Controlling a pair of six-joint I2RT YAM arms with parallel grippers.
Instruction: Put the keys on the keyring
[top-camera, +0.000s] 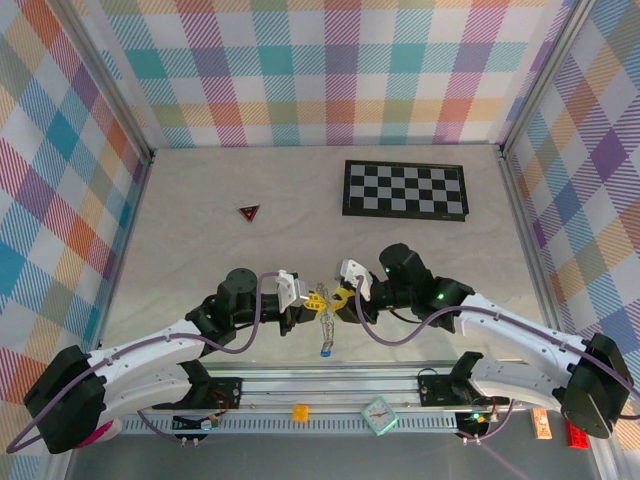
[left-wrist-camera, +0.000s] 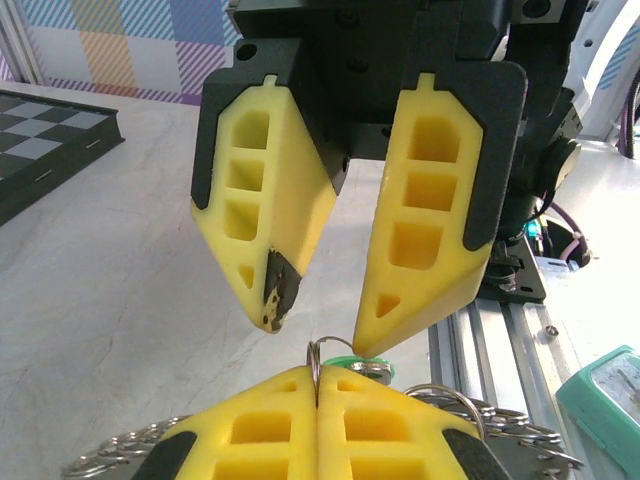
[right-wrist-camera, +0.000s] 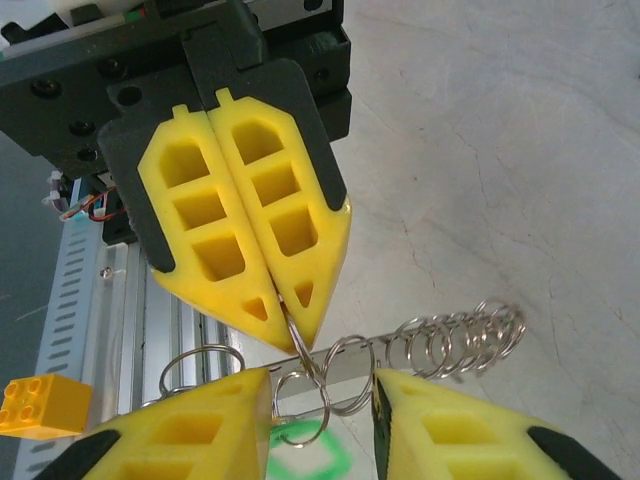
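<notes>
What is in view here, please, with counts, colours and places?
checkerboard: one, black-and-white, far right.
triangular piece: one, dark red, far left-centre.
thin metal keyring: one, grey, pinched by left gripper.
chain of small rings: one, silvery, trailing from keyring.
green-headed key: one, mint green, beside keyring.
blue-headed key: one, blue, at chain's near end.
toy brick: one, yellow, near rail.
boxy object: one, teal, near rail.
left gripper: one, yellow fingers, shut on keyring.
right gripper: one, yellow fingers, open.

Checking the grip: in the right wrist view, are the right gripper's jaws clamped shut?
No, the right gripper's jaws stand apart, with part of the keyring showing in the gap between them.
</notes>
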